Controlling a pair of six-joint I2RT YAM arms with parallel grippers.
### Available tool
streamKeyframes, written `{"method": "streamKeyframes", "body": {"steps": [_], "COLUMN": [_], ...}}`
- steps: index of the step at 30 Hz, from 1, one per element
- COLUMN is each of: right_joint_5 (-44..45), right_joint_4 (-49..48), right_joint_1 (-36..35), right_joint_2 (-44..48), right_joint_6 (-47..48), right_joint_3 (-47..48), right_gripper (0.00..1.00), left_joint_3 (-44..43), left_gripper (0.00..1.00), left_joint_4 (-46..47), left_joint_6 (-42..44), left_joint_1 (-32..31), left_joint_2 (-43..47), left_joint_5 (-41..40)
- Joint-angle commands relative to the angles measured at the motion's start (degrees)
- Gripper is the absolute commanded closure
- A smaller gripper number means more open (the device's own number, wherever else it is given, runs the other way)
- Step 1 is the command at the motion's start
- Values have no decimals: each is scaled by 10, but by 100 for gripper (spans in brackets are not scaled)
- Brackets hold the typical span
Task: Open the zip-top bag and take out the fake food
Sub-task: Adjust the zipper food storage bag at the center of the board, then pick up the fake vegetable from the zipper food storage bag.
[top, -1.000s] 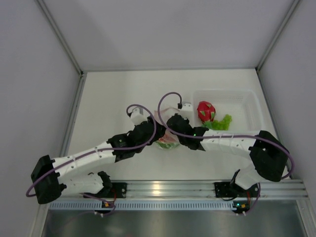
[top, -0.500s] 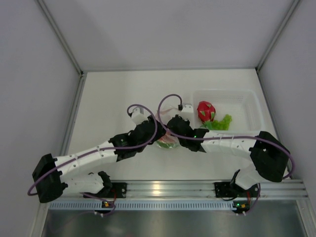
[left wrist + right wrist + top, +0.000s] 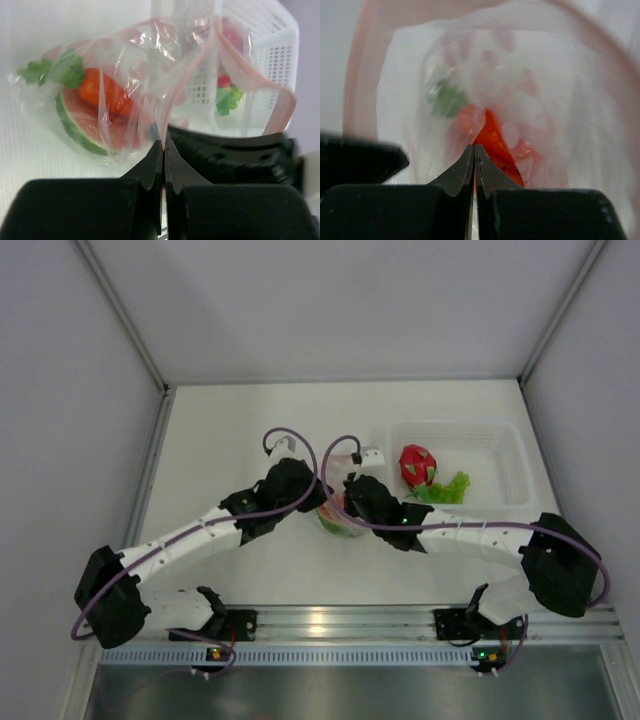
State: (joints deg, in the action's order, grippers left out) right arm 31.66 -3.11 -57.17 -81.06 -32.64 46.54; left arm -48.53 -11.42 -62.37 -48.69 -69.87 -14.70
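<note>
While left fingers (image 3: 145, 172) and right fingers (image 3: 457, 175) each clamp its rim, the zip-top bag (image 3: 150, 75) lies between them.

Two pincers (image 3: 163, 142) (image 3: 474, 146), one zip-top bag (image 3: 150, 75), one tub (image 3: 515, 455), one dragon fruit (image 3: 417, 464), one melon slice (image 3: 82, 127).

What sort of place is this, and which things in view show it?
Probably a robot test cell in a lab: left arm and right arm bolted to a metal rail along a table, white panels walling it in, toy food in a bag and a tub.
</note>
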Motion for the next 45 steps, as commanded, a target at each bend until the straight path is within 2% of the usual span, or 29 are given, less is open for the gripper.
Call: {"method": "streamKeyframes", "body": {"steps": [1,2,4,6,10,13,21,24,26,29,30,31,32,33,34,39,45], "right_joint_5": [-174,-213,-301,-336,-219,-168,-92,-30,-30,-124,-175,-270,-309,-395,-418,-442,-343], "right_joint_4": [-48,-35,29,83,85,107,162,216,221,170,124,116,113,113,114,123,147], "right_joint_1": [20,32,45,58,66,73,99,109,108,96,94,91,87,85,84,66,62], "right_joint_2": [13,6,-22,-46,-60,-80,-130,-138,-127,-62,-53,-46,-47,-53,-61,-123,-174], "right_joint_6": [108,127,170,196,172,149,155,145,144,167,177,181,193,198,201,206,188], "right_joint_3": [19,28,79,116,125,136,159,178,174,143,135,130,137,143,149,189,204], "right_gripper": [100,100,100,100,100,100,100,100,100,100,100,100,100,100,100,100,100], "left_joint_3": [-89,-112,-161,-174,-155,-139,-108,-103,-101,-104,-105,-108,-110,-111,-111,-112,-106], "left_gripper": [100,100,100,100,100,100,100,100,100,100,100,100,100,100,100,100,100], "left_joint_4": [-11,-55,-83,-107,-120,-120,-122,-141,-148,-150,-149,-149,-149,-149,-149,-149,-149], "left_joint_6": [124,164,202,221,218,213,206,209,216,229,232,234,235,235,236,240,235], "left_joint_1": [53,56,61,61,64,68,81,83,83,83,83,83,83,83,83,83,83], "left_joint_2": [-11,-18,-27,-21,2,2,22,45,53,53,49,48,48,49,50,57,74], "left_joint_5": [138,144,192,210,210,213,189,155,130,169,176,181,186,187,187,196,192]}}
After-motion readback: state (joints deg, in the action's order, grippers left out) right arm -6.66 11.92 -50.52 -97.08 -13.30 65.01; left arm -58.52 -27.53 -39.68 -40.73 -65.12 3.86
